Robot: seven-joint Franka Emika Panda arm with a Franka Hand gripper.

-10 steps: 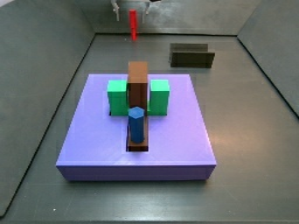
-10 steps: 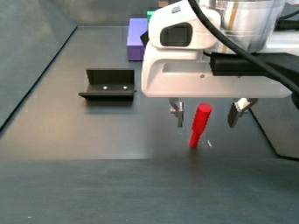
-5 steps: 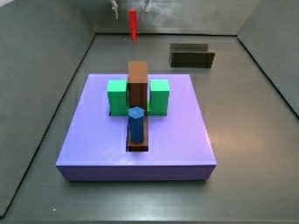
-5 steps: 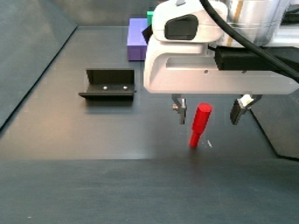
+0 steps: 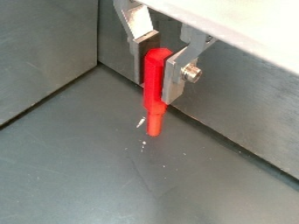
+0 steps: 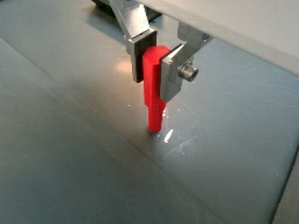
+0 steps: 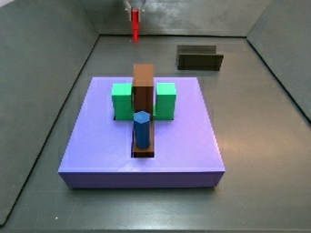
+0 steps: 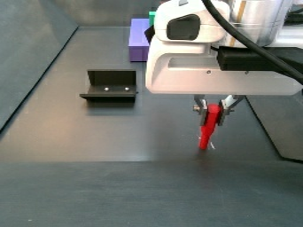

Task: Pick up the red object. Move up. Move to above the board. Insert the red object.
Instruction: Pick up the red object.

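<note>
In both wrist views the gripper's [image 5: 160, 54] jaws clench the thin, rigid, probably light red bar [image 5: 153, 92] near its top, at the tabletop's far edge.

Lighting is even and fairly bright in all 4 views, coming from above. In both wrist views the grey floor [image 6: 70, 166] shows small white glints just below the red object [image 6: 153, 92], held in the gripper [image 6: 158, 54], plus a faint reddish reflection. Shadows are soft. The side views are sharp, low-resolution, with no visible edge distortion.
</note>
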